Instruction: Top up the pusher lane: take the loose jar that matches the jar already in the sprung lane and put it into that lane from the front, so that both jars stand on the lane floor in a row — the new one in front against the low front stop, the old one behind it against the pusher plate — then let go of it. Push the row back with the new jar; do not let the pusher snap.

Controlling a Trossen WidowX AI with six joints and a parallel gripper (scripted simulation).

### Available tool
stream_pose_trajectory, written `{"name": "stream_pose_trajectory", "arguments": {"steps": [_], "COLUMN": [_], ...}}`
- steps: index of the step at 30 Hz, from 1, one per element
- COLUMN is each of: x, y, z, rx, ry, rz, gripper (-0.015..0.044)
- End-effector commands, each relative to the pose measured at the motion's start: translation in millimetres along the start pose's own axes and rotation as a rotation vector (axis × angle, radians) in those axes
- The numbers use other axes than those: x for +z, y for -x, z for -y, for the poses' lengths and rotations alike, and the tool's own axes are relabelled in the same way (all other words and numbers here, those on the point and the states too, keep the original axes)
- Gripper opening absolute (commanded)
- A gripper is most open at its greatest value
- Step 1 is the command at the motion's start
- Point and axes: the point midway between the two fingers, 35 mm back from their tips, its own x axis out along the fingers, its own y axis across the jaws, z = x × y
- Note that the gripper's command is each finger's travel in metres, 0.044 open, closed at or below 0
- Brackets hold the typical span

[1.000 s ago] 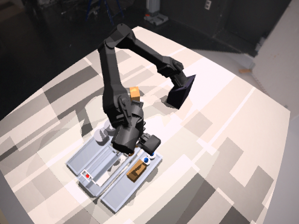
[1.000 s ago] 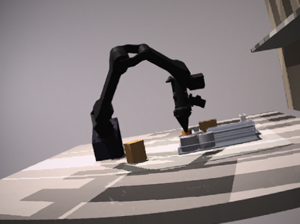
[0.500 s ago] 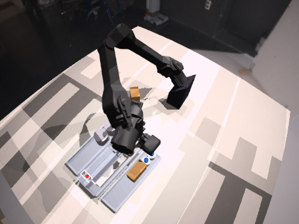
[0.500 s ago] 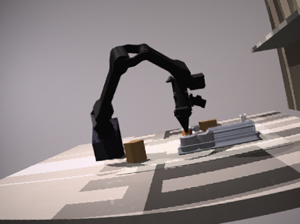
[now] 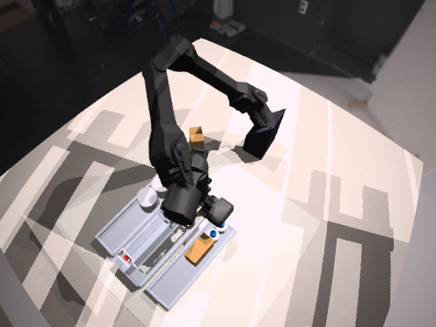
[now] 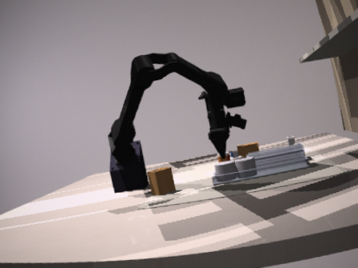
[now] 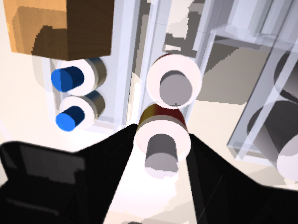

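The grey-capped jar, its side showing a red and olive band, sits at lower centre of the wrist view, clamped between the two black fingers of the gripper, which is closed on it. Just above it in that view stands a matching grey-capped jar inside the narrow lane of the pale grey tray; the two jars look to be touching or nearly so, though I cannot tell which. To the left, in a neighbouring lane, two blue-capped jars stand one above the other, with a brown box in the upper left corner. In the exterior view the gripper points straight down at the near end of the tray, right of centre. Two large pale cylinders stand at the tray's left end. A second brown box rests on the table beside the arm's dark base.
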Motion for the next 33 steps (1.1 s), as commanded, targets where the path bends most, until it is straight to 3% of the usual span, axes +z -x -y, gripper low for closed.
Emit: {"name": "stream_pose_trajectory", "arguments": {"steps": [1, 33], "x": [4, 3], "y": [-4, -15], "z": [2, 3], "rx": [-0.007, -0.008], "ry": [-0.013, -0.013], "rz": [0.011, 0.011], "gripper": [0.0000, 0.0000]}}
